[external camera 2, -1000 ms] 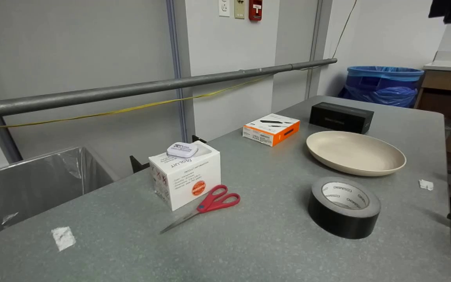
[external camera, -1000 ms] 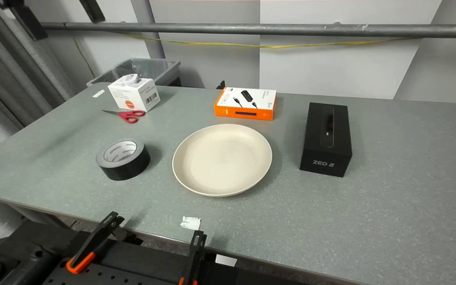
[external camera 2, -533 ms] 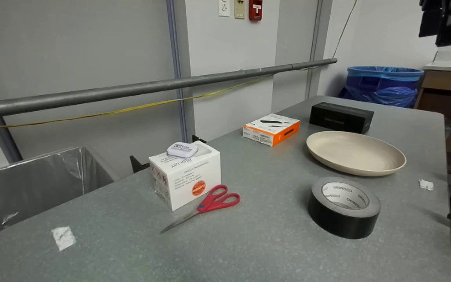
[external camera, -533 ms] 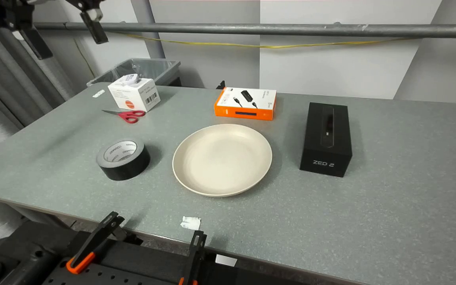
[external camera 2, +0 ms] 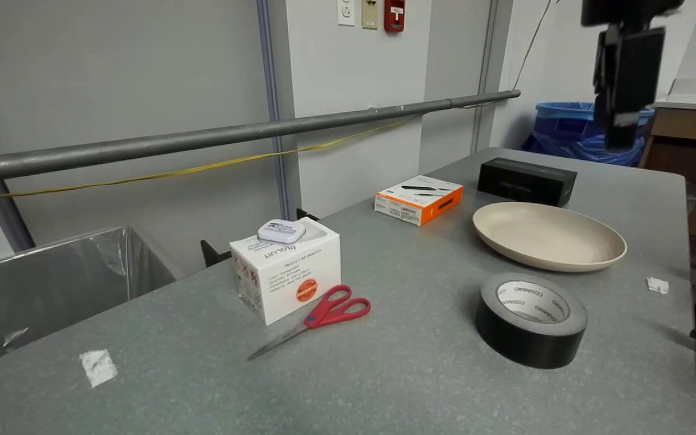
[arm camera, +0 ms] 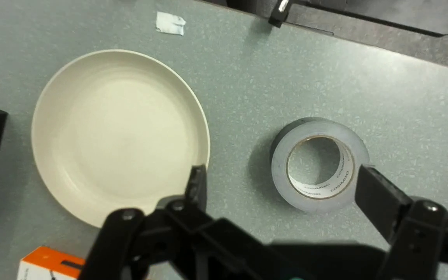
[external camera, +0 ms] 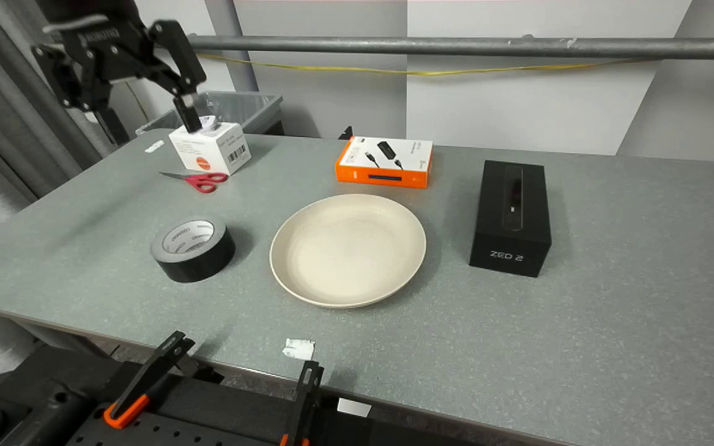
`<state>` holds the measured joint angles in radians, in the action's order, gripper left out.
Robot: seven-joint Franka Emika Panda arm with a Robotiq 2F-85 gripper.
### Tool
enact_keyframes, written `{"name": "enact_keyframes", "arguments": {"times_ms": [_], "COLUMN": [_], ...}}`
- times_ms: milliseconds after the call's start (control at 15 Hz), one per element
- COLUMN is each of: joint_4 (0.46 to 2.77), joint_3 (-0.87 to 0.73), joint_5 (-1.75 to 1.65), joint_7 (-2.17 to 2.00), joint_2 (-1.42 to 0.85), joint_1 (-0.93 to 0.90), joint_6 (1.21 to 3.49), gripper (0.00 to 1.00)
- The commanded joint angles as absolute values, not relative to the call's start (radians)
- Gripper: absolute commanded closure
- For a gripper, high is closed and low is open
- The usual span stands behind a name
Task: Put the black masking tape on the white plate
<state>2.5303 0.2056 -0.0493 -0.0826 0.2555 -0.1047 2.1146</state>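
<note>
In an exterior view, the tape lies nine o'clock of the plate; hand spread, empty; pickup, placing remain.

The black masking tape lies flat near the round, shallow white plate.

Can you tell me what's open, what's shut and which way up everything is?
Fingers: apart, holding nothing.
White plate: face up.
Black tape roll: lying flat, not on the plate yet.
Red-handled scissors: blades look shut.
ZED 2 box: shut, lying flat.
Orange-and-white box: shut, lying flat.
White box: can't tell if shut.
Small white case: looks shut.
Grey bin: open on top.
Blue trash can: open on top.
</note>
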Motion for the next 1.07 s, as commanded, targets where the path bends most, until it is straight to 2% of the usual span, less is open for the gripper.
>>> {"name": "enact_keyframes", "arguments": {"times_ms": [0, 267, 333, 1000], "joint_4": [2.445, 2.366, 2.432, 2.409], "joint_3": [0.204, 0.196, 0.189, 0.179], "joint_5": [-0.036, -0.038, -0.044, -0.106], "joint_7": [-0.128, -0.149, -0.126, -0.193], "joint_2": [0.005, -0.146, -0.079, -0.207], "joint_1": [-0.123, -0.145, -0.142, -0.169], "joint_6": [2.249, 2.269, 2.283, 2.354], "gripper": [0.0, 0.0, 0.0, 0.0]}}
